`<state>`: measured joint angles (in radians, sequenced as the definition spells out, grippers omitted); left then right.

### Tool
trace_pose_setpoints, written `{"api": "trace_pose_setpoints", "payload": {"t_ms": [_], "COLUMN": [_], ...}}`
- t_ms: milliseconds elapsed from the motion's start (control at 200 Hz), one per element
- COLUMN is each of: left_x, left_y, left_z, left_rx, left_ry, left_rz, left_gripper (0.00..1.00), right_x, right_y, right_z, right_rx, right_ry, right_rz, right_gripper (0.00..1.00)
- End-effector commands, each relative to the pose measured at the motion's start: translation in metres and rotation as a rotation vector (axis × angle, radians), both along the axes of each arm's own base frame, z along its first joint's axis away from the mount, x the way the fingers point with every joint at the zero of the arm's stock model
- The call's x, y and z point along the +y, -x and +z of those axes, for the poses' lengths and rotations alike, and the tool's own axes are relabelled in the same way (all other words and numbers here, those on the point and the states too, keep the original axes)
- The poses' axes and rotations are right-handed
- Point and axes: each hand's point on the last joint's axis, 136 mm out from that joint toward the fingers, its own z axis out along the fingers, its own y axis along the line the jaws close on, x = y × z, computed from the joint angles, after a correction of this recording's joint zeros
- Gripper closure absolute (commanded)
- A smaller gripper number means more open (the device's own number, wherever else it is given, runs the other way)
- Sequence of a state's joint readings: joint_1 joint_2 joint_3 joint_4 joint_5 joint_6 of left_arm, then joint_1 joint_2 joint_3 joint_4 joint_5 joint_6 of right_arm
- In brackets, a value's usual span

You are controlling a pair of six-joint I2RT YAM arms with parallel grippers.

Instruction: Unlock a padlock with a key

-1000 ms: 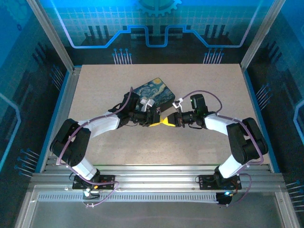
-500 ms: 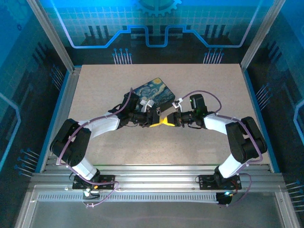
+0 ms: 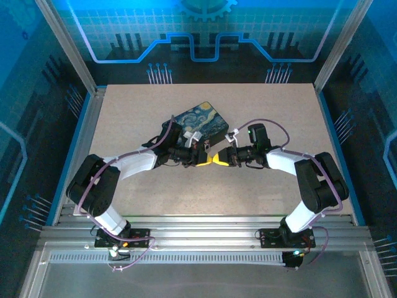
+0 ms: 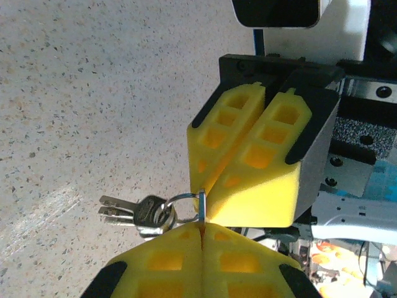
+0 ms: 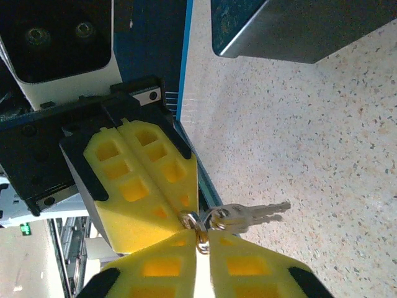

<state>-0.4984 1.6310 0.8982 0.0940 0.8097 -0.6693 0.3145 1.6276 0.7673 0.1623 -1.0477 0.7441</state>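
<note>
The left gripper [image 4: 203, 228] has just pressed its fingers together on the key ring [image 4: 181, 200], while the right gripper [image 5: 202, 241] is easing a crack apart. Whether it still grips, I can't tell. It looks like a handover well above the table [image 4: 74, 93]. The keys [image 4: 116, 208] dangle beside the tips. The padlock is not in sight.

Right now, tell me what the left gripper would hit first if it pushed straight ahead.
The left gripper would likely meet the right gripper, facing it tip to tip, with the key ring between them.
</note>
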Motion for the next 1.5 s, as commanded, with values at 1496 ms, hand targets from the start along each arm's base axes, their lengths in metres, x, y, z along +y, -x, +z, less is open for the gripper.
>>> {"api": "trace_pose_setpoints", "payload": {"t_ms": [1496], "left_x": [-0.011], "left_y": [0.034], "left_z": [0.038], "left_rx": [-0.081], "left_ry": [0.103], "left_rz": [-0.275], "left_gripper": [1.00], "right_x": [0.006], "right_y": [0.032], "right_z": [0.038], "right_rx": [-0.180], "right_ry": [-0.110], "right_rz": [0.269], "right_gripper": [0.85]}}
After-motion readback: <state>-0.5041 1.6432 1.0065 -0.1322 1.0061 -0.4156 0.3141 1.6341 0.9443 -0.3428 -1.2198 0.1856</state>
